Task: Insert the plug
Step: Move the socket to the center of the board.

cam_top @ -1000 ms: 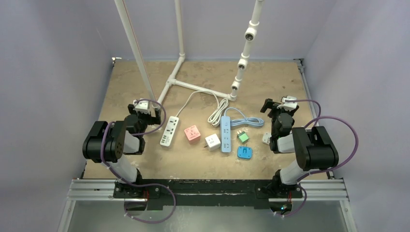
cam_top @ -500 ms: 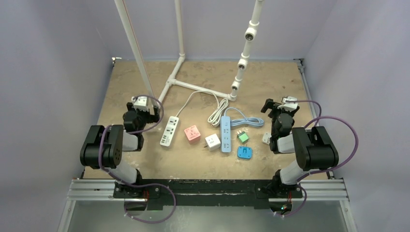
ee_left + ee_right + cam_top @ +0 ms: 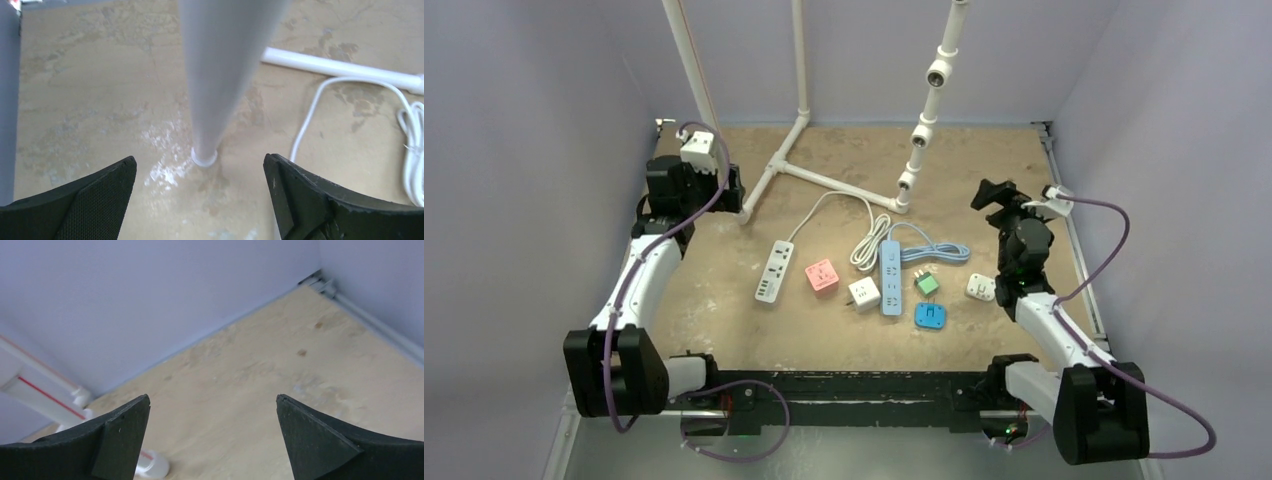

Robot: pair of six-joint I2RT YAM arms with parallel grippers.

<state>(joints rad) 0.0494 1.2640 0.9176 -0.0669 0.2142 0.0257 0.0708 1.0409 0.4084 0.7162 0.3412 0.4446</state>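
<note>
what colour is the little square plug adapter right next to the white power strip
Pink; the adapter shows best in the top external view.

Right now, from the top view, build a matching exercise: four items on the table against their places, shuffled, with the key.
Items:
1. white power strip
2. pink cube socket
3. green plug
4. blue power strip

Places:
A. just right of the white cube adapter
B. leftmost in the row
C. just behind the blue flat adapter
D. between the white strip and the white cube adapter

Pairs: 1-B, 2-D, 3-C, 4-A
</note>
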